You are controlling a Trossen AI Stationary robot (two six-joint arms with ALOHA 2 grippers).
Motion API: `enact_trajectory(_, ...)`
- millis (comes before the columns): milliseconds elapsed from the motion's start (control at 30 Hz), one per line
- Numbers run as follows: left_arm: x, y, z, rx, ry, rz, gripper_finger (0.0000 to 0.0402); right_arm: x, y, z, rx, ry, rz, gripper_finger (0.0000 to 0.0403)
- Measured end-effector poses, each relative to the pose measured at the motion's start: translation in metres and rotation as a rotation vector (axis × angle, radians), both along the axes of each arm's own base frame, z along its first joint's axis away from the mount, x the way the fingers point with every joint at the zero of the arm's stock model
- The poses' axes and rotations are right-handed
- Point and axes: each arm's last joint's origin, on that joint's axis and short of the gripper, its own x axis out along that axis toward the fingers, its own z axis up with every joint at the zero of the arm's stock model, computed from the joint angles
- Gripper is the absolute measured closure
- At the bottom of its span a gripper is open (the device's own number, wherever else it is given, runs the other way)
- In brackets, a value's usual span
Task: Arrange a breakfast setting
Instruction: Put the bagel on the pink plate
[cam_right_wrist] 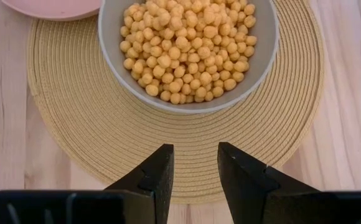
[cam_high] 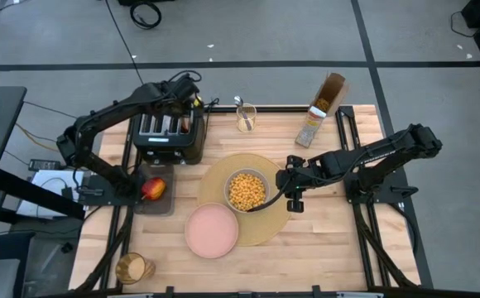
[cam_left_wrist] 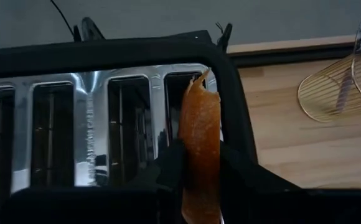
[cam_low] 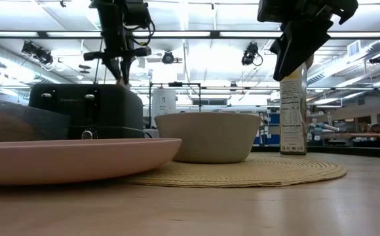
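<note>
Left gripper [cam_left_wrist: 199, 180] is over the black toaster [cam_high: 170, 132], fingers pinching a slice of toast [cam_left_wrist: 200, 143] at the end slot. Right gripper [cam_right_wrist: 193, 171] hovers with fingers spread and nothing between them, at the 3 o'clock edge of the tan placemat [cam_high: 275, 222]. The white bowl [cam_high: 247, 190] of cereal sits on the mat, the pink plate [cam_high: 212, 230] at its 7 o'clock. Apple [cam_high: 153, 189] at table's 9 o'clock, amber glass [cam_high: 132, 267] at 7, cereal box [cam_high: 321, 109] and spoon glass [cam_high: 246, 117] around 12. The low view shows the apple dimly.
</note>
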Motion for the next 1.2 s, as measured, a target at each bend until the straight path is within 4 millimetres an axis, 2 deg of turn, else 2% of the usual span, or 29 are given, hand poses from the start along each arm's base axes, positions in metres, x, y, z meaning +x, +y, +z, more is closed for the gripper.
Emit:
enact_trajectory(267,-0.003,-0.002,0.031,0.037,0.008,-0.014,0.0328,0.000,0.000,0.000,0.000,-0.001,0.000,0.0270)
enact_trajectory(400,-0.008,-0.007,0.044,-0.009,0.022,-0.061,0.0328,0.000,0.000,0.000,0.003,-0.001,-0.004,0.0270)
enact_trajectory(600,-0.013,-0.032,0.071,-0.063,0.086,-0.198,0.0328,0.000,0.000,0.000,0.013,-0.002,-0.019,0.0270)
enact_trajectory(733,-0.008,-0.068,0.087,-0.059,0.048,-0.360,0.0328,0.000,0.000,0.000,0.015,-0.002,-0.018,0.0270)
enact_trajectory(867,0.008,-0.116,0.082,-0.123,0.030,-0.561,0.0328,0.000,0.000,0.000,0.015,-0.002,-0.017,0.0270)
enact_trajectory(1033,0.026,-0.181,0.059,-0.215,-0.009,-0.748,0.0328,0.000,0.000,0.000,0.014,-0.001,-0.016,0.0270)
enact_trajectory(1200,0.040,-0.227,0.026,-0.264,-0.101,-0.859,0.0328,0.000,0.000,0.000,0.016,-0.001,-0.017,0.0270)
